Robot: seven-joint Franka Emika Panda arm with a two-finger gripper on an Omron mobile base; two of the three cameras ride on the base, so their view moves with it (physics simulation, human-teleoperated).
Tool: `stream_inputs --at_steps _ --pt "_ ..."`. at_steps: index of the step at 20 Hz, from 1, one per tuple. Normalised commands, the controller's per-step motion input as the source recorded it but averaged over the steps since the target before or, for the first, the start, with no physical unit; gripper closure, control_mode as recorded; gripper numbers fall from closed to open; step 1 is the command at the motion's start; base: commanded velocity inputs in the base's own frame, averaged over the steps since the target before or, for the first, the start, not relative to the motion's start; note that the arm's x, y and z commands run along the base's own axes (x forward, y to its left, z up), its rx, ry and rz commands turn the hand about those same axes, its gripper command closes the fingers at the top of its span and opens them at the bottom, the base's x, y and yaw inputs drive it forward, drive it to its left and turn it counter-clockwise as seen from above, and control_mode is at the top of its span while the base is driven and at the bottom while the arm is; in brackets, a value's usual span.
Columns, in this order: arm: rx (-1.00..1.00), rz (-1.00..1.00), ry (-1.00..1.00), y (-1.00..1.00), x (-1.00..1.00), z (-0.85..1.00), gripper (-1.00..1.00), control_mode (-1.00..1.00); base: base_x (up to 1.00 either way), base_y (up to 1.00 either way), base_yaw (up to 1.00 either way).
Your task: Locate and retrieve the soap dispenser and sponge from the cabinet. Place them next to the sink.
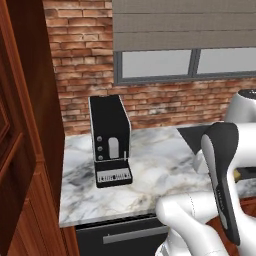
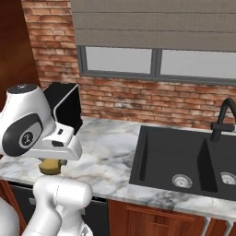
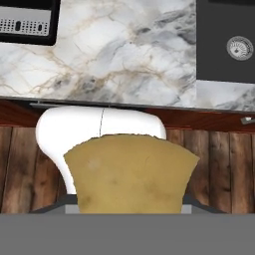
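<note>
The sponge (image 3: 129, 174), a speckled tan-yellow piece, sits large and close at the bottom of the hand view. It also pokes out under the white hand as a tan lump (image 2: 50, 167). My gripper (image 2: 50, 161) is shut on the sponge, and the fingertips show on either side of it. The hand hangs in front of the marble counter's front edge, left of the black sink (image 2: 170, 156), with wooden floor below it. The cabinet (image 1: 25, 150) stands reddish-brown at the far left. The soap dispenser is out of view.
A black coffee machine (image 1: 111, 142) stands on the marble counter (image 1: 150, 170) near the brick wall. The black faucet (image 2: 221, 120) rises behind the sink. A black dishwasher front (image 1: 125, 235) with a silver handle lies under the counter. Bare marble stretches between machine and sink.
</note>
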Motion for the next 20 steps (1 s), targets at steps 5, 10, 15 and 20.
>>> stream_inputs --at_steps 5,10,15,20 --pt "0.00 -0.03 0.00 -0.07 0.32 -0.12 1.00 -1.00 0.00 0.00 0.00" --pt "0.00 -0.06 0.01 -0.07 1.00 -0.21 1.00 -1.00 0.00 0.00 0.00" --pt "0.03 -0.03 0.00 -0.13 0.97 -0.23 1.00 -1.00 0.00 0.00 0.00" --pt "0.01 -0.05 0.00 -0.37 1.00 -0.27 1.00 -1.00 0.00 0.00 0.00"
